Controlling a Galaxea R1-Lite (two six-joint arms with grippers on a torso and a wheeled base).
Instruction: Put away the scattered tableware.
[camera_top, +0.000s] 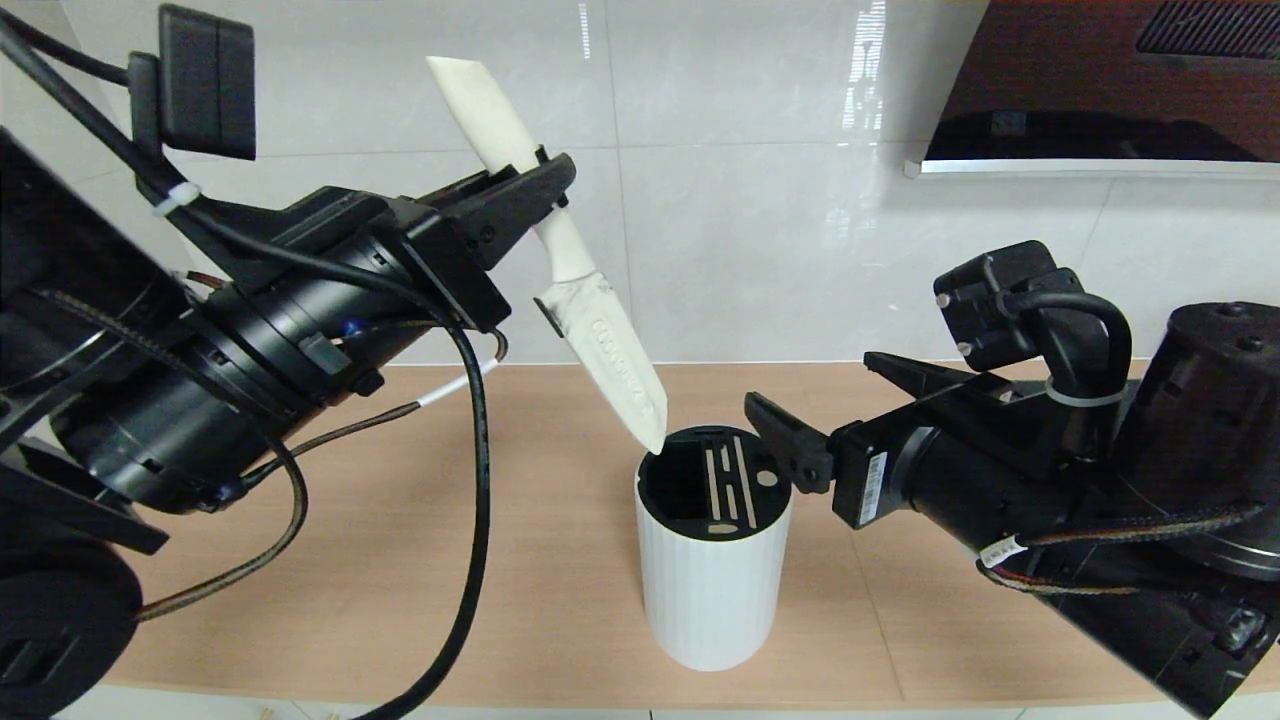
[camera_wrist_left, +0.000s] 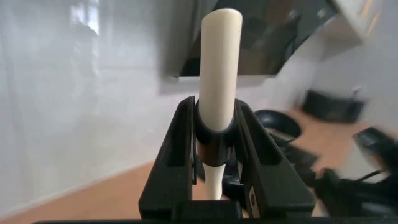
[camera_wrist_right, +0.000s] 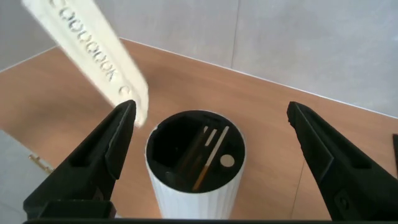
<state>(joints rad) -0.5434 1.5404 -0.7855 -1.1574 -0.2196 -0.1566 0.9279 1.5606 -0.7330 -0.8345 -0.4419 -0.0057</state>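
While left gripper (camera_top: 548, 195) pinches the knife (camera_top: 610, 350), right gripper (camera_top: 810, 380) gapes wide. Right wrist view peeks down inside the holder (camera_wrist_right: 186, 196).

holder (camera_top: 712, 580): upright on the surface (camera_top: 400, 560), midway between the two arms.
knife (camera_top: 610, 350): handle in the left tool (camera_top: 545, 195), tilted, tip down at the holder's left rim.
left tool: above and left of the holder.
right tool (camera_top: 810, 385): just right of the holder's top, near its rim.
wall (camera_top: 750, 200): behind the surface.
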